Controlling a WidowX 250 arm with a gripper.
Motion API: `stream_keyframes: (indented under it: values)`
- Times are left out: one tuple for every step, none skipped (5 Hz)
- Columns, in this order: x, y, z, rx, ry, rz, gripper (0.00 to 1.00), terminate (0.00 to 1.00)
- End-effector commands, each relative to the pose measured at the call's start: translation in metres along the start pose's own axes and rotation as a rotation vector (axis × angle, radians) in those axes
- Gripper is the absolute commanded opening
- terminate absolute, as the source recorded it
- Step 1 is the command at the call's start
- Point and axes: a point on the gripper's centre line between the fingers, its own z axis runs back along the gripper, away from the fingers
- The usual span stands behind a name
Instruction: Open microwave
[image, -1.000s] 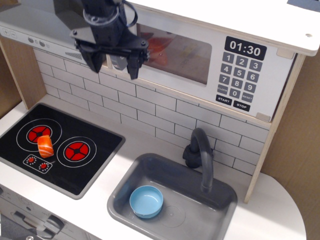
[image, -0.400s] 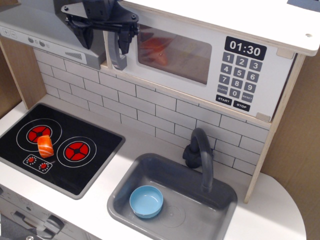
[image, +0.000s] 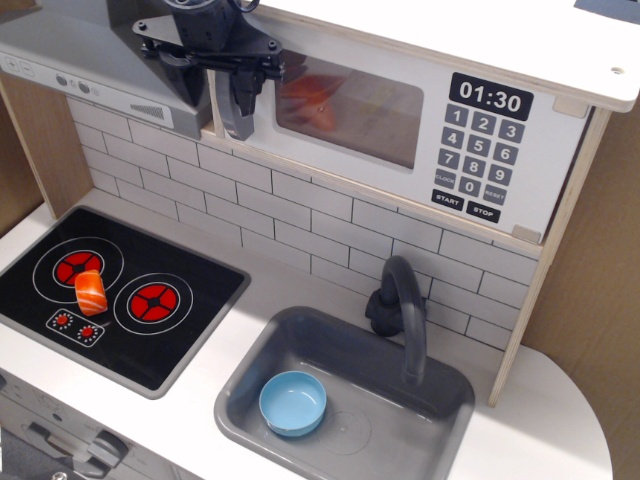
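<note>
The microwave sits at the top, with a white door and clear window, a black clock display and a grey keypad. Its door looks shut. The grey bar handle stands upright at the door's left edge. My black gripper hangs in front of that edge, open. One finger is just right of the handle, the other is left of it over the hood. The handle's top is hidden behind the gripper. An orange object shows through the window.
A grey range hood adjoins the microwave on the left. Below are a black stove with an orange toy, and a grey sink with a blue bowl and a dark faucet.
The gripper rose slightly in front of the door's left edge. Its fingers now straddle the handle. Since 0.4 s ago it shifted slightly right.
</note>
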Motion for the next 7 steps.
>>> stream_keyframes:
  values:
    - [0.014, -0.001, 0.012, -0.079, -0.092, -0.063, 0.0, 0.0]
    - [0.011, -0.005, 0.009, -0.112, -0.076, -0.086, 0.0, 0.0]
    - [-0.009, -0.005, 0.014, -0.126, -0.077, -0.146, 0.0, 0.0]
    - [-0.04, -0.004, 0.028, -0.153, -0.057, -0.219, 0.0, 0.0]
    - [-0.078, -0.009, 0.043, -0.236, 0.053, -0.294, 0.0, 0.0]
    - [-0.129, -0.027, 0.059, -0.222, 0.248, -0.344, 1.0, 0.0]
    - [-0.171, -0.019, 0.072, -0.183, 0.339, -0.345, 1.0, 0.0]
